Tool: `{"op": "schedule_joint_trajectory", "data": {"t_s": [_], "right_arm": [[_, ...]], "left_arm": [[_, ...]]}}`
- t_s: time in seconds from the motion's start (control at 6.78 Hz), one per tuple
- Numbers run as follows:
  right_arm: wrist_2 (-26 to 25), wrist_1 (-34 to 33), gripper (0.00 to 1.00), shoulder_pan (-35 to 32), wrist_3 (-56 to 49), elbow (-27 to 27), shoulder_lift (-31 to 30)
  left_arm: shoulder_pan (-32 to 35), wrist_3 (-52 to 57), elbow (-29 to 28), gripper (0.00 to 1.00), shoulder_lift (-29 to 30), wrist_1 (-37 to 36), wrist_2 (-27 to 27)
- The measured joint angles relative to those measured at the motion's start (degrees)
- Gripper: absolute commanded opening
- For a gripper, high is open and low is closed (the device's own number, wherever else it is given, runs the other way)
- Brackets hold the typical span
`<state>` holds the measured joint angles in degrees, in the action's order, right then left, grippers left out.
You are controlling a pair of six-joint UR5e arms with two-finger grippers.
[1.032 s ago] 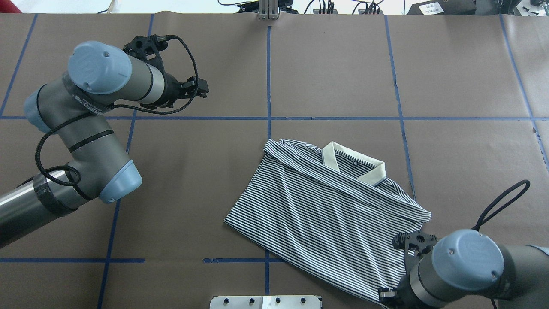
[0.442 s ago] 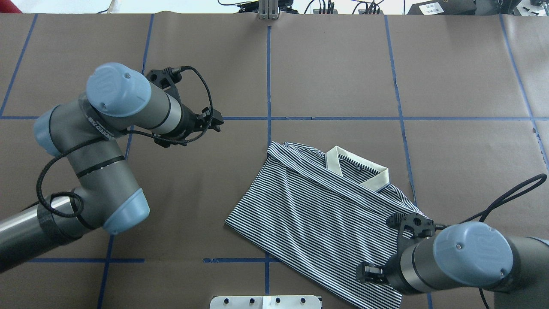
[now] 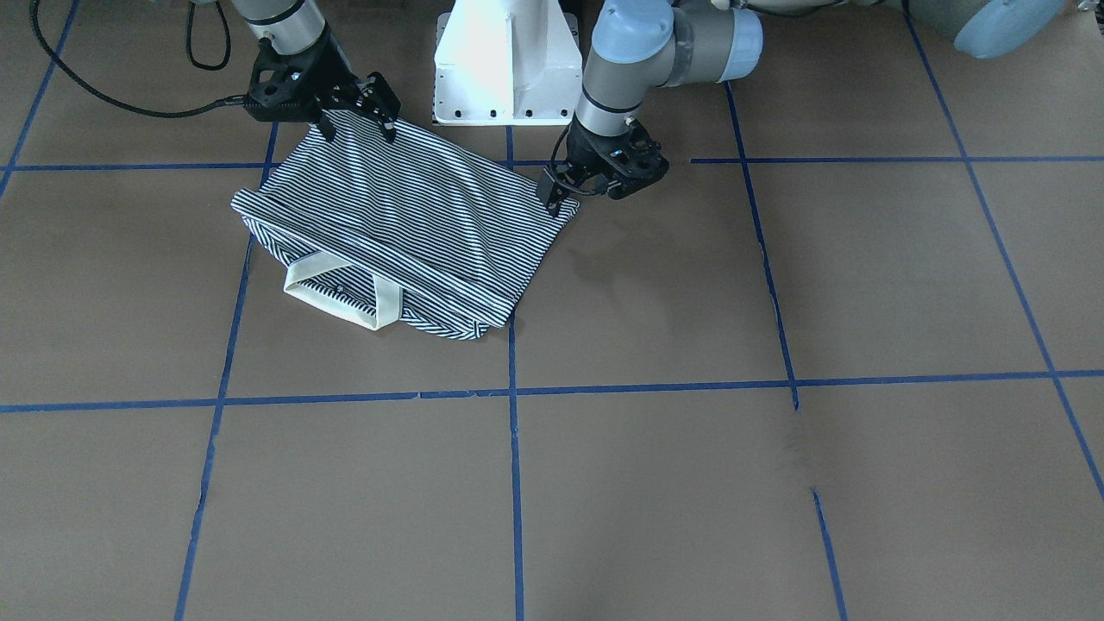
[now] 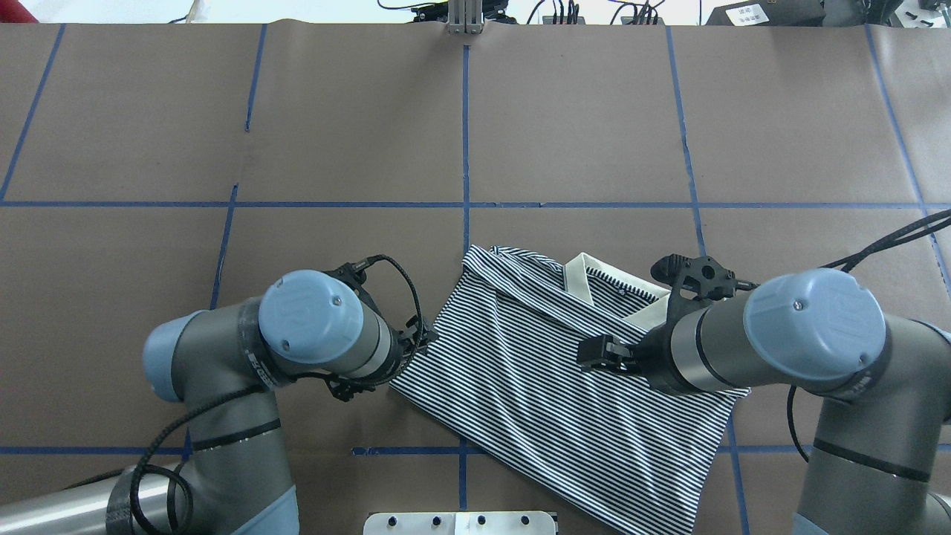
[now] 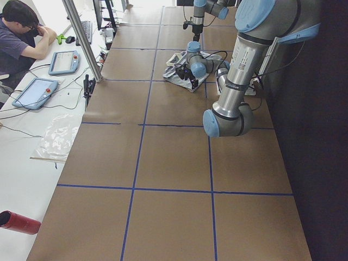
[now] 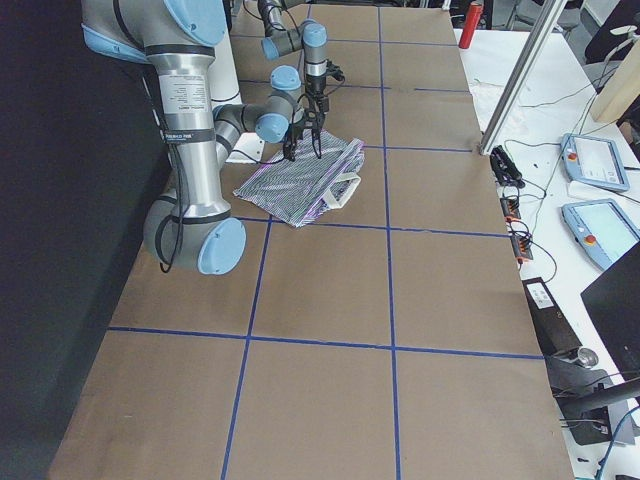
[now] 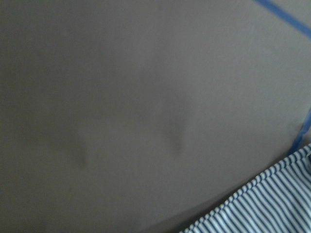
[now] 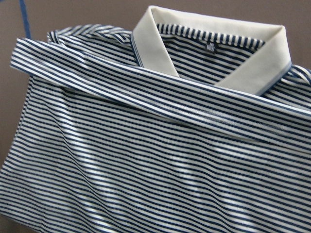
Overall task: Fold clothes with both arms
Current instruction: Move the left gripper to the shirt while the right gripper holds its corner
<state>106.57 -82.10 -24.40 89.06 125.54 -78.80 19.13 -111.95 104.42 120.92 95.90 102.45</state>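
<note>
The striped polo shirt (image 4: 520,371) lies folded on the brown table, its cream collar (image 4: 576,271) on the side away from the robot. My left gripper (image 4: 422,336) hangs low at the shirt's left corner (image 3: 565,211), fingers apart and empty. The left wrist view shows only bare table and that striped corner (image 7: 262,208). My right gripper (image 3: 356,129) stands open over the middle of the shirt, both fingers well above the cloth. Its wrist camera looks down on the shirt (image 8: 146,145) and collar (image 8: 150,43).
Blue tape lines (image 4: 466,148) divide the table into squares. The white pedestal base (image 3: 504,60) stands just behind the shirt, with a metal plate (image 4: 461,522) at the near edge. A person (image 5: 16,32) sits at a side bench with tablets (image 5: 35,92) on it.
Both arms closed in on the shirt. The left gripper swung from the far left down to the shirt's left corner. The right gripper moved from the near right corner up over the shirt.
</note>
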Motion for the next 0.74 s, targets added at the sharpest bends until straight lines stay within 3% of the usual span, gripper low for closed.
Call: {"op": "schedule_joint_trajectory", "data": {"t_s": [0.74], "right_arm": [[0.47,0.01,1.0,-2.26,-0.28,-1.05,2.21]], "left_arm": [[-3.71,-5.6,-2.17,0.87,0.25,-0.22,-4.26]]}}
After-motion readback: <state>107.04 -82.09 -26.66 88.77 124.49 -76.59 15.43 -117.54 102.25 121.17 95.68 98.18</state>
